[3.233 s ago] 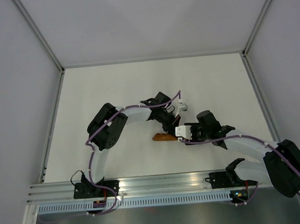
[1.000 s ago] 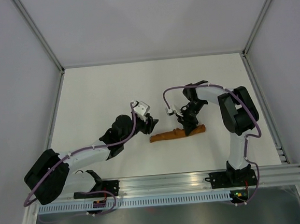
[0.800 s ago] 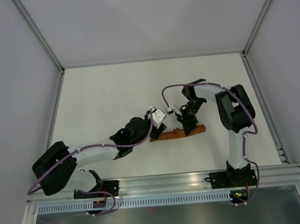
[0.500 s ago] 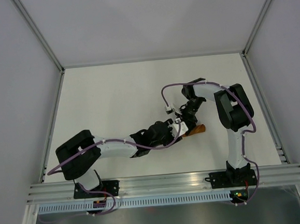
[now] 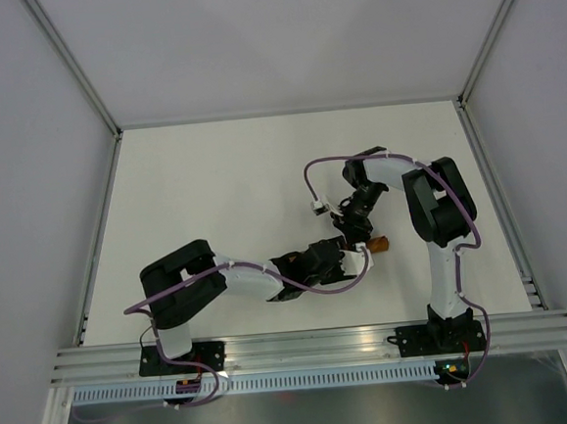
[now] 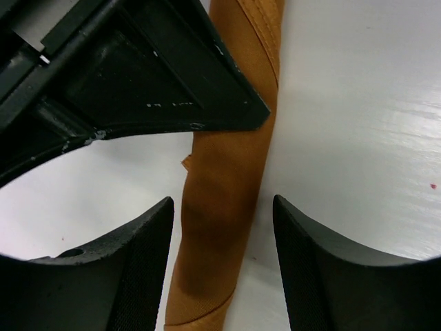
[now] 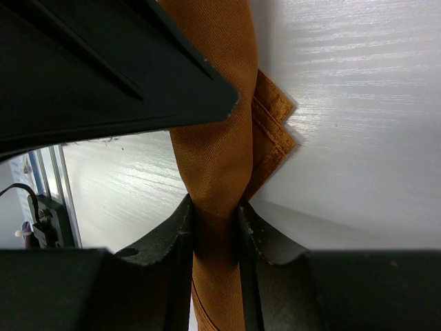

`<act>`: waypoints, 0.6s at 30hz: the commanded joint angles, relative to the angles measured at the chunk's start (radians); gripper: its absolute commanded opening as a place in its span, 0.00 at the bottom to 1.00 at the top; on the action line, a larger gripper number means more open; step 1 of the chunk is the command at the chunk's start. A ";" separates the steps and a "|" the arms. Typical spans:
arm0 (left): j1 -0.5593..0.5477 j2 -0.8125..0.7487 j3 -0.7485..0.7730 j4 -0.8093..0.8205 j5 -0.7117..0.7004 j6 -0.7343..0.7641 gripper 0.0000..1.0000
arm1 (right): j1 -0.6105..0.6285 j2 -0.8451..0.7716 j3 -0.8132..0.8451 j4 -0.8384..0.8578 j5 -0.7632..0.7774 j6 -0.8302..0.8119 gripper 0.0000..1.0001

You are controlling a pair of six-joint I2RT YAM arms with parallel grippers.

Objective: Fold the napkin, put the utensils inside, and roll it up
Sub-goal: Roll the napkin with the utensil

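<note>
Item: napkin (image 5: 377,244), rust-orange cloth, rolled into a narrow tube and lying flat on the white worktop (image 5: 212,178). It lies right of the worktop's middle, nearer the near edge than the far edge and well apart from every corner. From above, only the end toward the right edge shows; both wrists cover the remainder. Left gripper (image 5: 344,256): its arm reaches low across the worktop from the near-left side, and the head sits over the roll. In the left wrist view this gripper (image 6: 222,207) is released. Its two dark fingers (image 6: 131,269) are spread apart on either side of the napkin (image 6: 220,227), with white worktop showing between each finger and the cloth, so neither touches it. A dark angular body crosses the upper left of that view and overlaps the roll farther along. Right gripper (image 5: 357,234): it comes down onto the roll from the far side, just beside the left gripper. In the right wrist view this gripper (image 7: 215,207) is clenched on the napkin (image 7: 217,158), and its fingers (image 7: 270,238) press the tube from both sides so that the cloth narrows between them. Two stitched hem corners of the cloth jut out from the roll just beyond the fingers, on the right in that view. Cloth surface: plain weave, no pattern.
</note>
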 commanded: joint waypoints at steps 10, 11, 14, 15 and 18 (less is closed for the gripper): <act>0.006 0.099 0.095 -0.098 0.008 0.123 0.59 | -0.001 0.086 -0.003 0.085 0.115 -0.035 0.16; 0.009 0.104 0.100 -0.115 0.021 0.120 0.58 | -0.003 0.086 0.000 0.083 0.115 -0.035 0.17; 0.016 0.119 0.129 -0.185 0.054 0.107 0.52 | -0.003 0.085 0.003 0.097 0.115 -0.016 0.30; 0.018 0.124 0.137 -0.204 0.070 0.102 0.48 | -0.003 0.080 0.007 0.108 0.115 -0.012 0.38; 0.036 0.138 0.173 -0.277 0.105 0.064 0.39 | -0.006 0.057 0.009 0.168 0.118 0.053 0.49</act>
